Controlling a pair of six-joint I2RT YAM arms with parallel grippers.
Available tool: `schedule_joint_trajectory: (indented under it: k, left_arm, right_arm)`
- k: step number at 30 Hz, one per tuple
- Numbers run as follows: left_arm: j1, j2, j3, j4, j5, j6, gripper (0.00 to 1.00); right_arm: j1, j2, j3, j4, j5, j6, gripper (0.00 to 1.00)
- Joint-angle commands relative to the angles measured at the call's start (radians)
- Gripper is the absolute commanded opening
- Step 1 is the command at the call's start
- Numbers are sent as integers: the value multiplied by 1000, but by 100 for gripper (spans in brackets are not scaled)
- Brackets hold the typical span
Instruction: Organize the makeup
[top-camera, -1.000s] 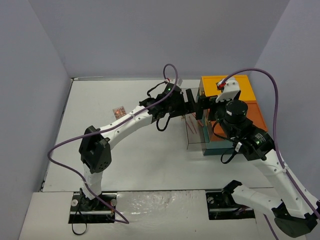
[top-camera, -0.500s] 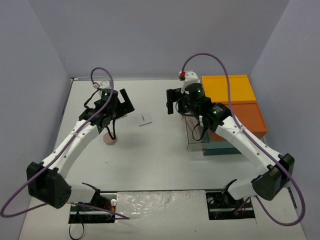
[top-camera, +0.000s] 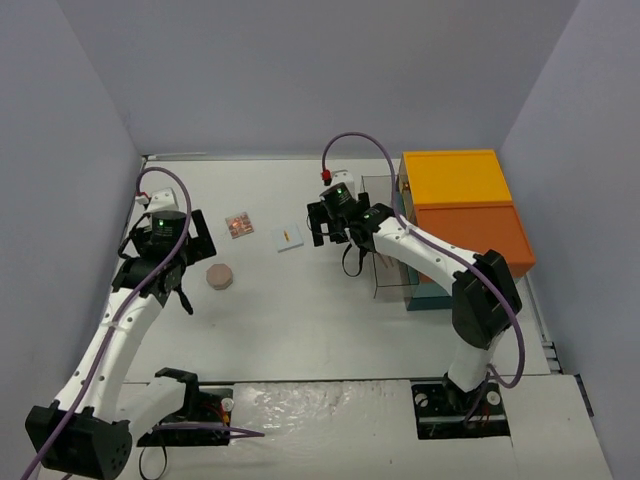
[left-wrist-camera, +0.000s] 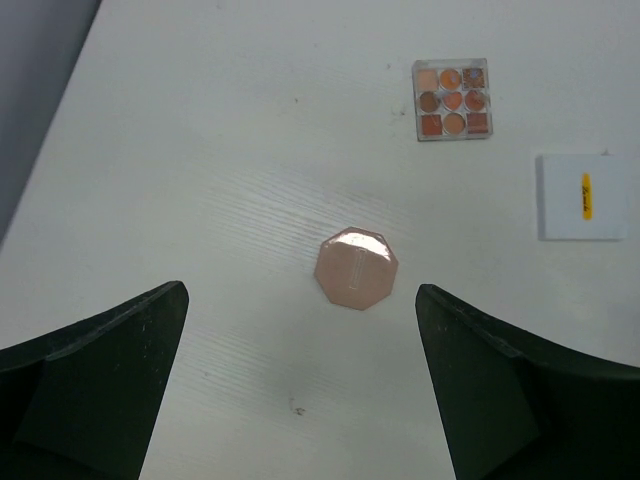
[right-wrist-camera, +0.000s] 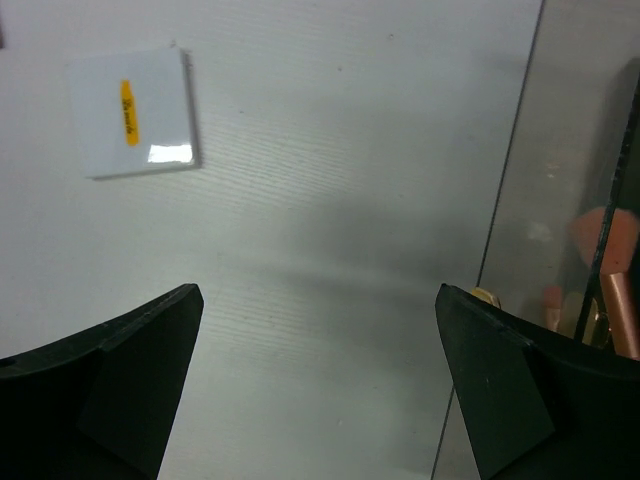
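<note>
A pink octagonal compact (top-camera: 219, 276) (left-wrist-camera: 357, 270) lies flat on the white table. Behind it sit a clear palette of pink and orange squares (top-camera: 238, 225) (left-wrist-camera: 452, 100) and a small white card with a yellow mark (top-camera: 287, 238) (left-wrist-camera: 584, 196) (right-wrist-camera: 135, 113). My left gripper (top-camera: 172, 268) (left-wrist-camera: 300, 288) hovers open above the table just left of the compact, holding nothing. My right gripper (top-camera: 340, 235) (right-wrist-camera: 319, 290) hangs open and empty between the card and a clear organizer (top-camera: 390, 262) (right-wrist-camera: 560, 200), which holds thin red pencils and peach items (right-wrist-camera: 600, 260).
A large orange box (top-camera: 455, 180) with a teal base (top-camera: 435, 298) stands right of the organizer. Grey walls close in the table at left, back and right. The table's left edge (left-wrist-camera: 60, 100) runs close to my left gripper.
My left arm has swung from the organizer to the left side of the table, and its jaws have spread wider. My right gripper has moved left off the organizer. The compact and card now show.
</note>
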Motion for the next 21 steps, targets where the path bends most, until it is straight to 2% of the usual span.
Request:
schedule_joint_trajectory:
  k: [1, 9, 21]
  left_arm:
    - [14, -68, -21, 71, -77, 103, 97]
    - [23, -44, -44, 122, -92, 109, 97]
    - [23, -56, -47, 128, -119, 116, 97]
  right_arm:
    - [-69, -18, 20, 22, 157, 61, 100]
    - [-124, -33, -29, -37, 313, 46, 100]
    - [-217, -36, -67, -112, 401, 48, 100]
